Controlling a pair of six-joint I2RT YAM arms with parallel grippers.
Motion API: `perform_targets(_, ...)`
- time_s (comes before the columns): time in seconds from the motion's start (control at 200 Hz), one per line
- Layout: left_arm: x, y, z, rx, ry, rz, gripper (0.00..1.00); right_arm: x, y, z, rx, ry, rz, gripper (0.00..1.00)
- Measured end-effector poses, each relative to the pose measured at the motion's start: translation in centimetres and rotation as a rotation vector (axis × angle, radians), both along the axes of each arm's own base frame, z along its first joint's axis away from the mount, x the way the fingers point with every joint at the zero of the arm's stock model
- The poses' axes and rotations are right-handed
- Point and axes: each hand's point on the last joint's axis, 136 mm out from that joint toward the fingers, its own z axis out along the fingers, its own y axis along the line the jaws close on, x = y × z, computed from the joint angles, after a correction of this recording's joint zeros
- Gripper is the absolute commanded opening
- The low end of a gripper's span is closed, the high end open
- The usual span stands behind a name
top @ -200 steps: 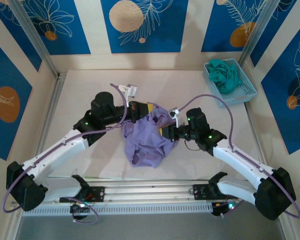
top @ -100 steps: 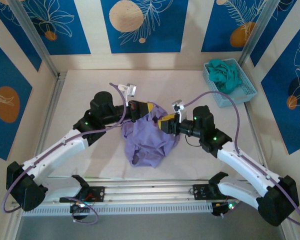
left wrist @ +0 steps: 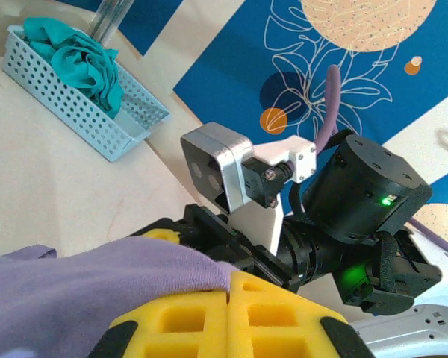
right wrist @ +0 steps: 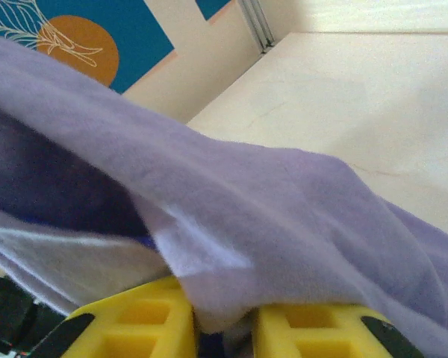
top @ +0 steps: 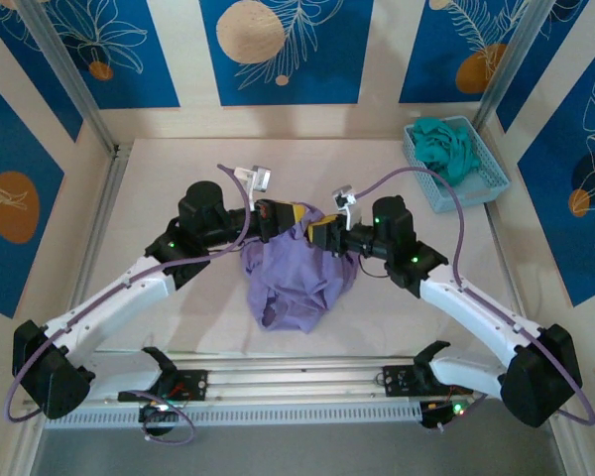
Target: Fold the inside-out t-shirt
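The t-shirt (top: 296, 283) held at its far edge
The left claw (top: 297, 218) pinches its cloth and the right claw (top: 317, 231), close by, is still closing on it; the rest lies bunched on the tabletop (top: 159, 178).

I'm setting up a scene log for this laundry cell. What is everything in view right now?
t-shirt: one, lavender, crumpled mid-table, upper edge held by the left gripper, the right closing on it.
basket: one, light blue, perforated, far right corner of the table.
garment: one, teal, bunched inside the basket.
table: one, cream, under everything.
wall panels: several, blue with white leaves and orange discs, around the table.
left arm: one, white and black, reaching in from near left.
right arm: one, white and black, from near right.
left gripper: yellow pads, shut on the t-shirt.
right gripper: yellow pads, closing on the t-shirt.
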Motion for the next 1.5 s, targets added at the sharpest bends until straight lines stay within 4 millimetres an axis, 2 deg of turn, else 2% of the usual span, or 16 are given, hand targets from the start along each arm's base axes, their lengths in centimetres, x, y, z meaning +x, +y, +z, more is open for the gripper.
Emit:
perform_targets(0.04, 0.0, 0.0, 0.0, 0.0, 0.0, 0.0, 0.0, 0.0, 0.1, 0.3, 0.004, -0.009, 0.005, 0.0)
perform_targets(0.23, 1.0, 0.8, -0.1, 0.002, 0.002, 0.033, 0.0, -0.9, -1.0, 2.4, 0.073, -0.006, 0.051, 0.0)
perform_targets(0.365, 2.7, 2.2, -0.4, 0.012, 0.01, 0.102, 0.0, -2.6, -2.3, 5.1, 0.158, -0.008, 0.122, 0.0)
perform_targets(0.47, 3.3, 2.8, -0.9, 0.032, 0.021, 0.132, 0.0, -4.0, -2.3, 6.3, 0.214, 0.017, 0.201, 0.0)
perform_targets(0.625, 3.6, 3.2, -1.3, 0.048, 0.024, 0.146, 0.0, -5.2, -2.0, 6.2, 0.237, 0.068, 0.29, 0.0)
perform_targets(0.8, 3.8, 4.8, -1.2, 0.064, 0.022, 0.179, 0.0, -4.2, -3.6, 5.2, 0.255, 0.092, 0.238, 0.0)
perform_targets(0.92, 3.1, 5.6, -1.0, 0.09, 0.0, 0.18, 0.0, -4.5, -3.6, 4.4, 0.276, 0.122, 0.251, 0.0)
perform_targets(1.115, 3.2, 6.6, -3.2, 0.191, 0.001, 0.206, 0.0, -5.1, -3.4, 5.4, 0.296, 0.087, 0.3, 0.0)
perform_targets(1.3, 4.6, 8.3, -5.9, 0.312, 0.021, 0.293, 0.19, -5.8, -2.9, 5.6, 0.298, 0.074, 0.34, 0.0)
perform_targets(1.5, 4.6, 8.3, -8.1, 0.346, 0.053, 0.287, 0.4, -5.4, -2.4, 5.1, 0.293, 0.093, 0.319, 0.0)
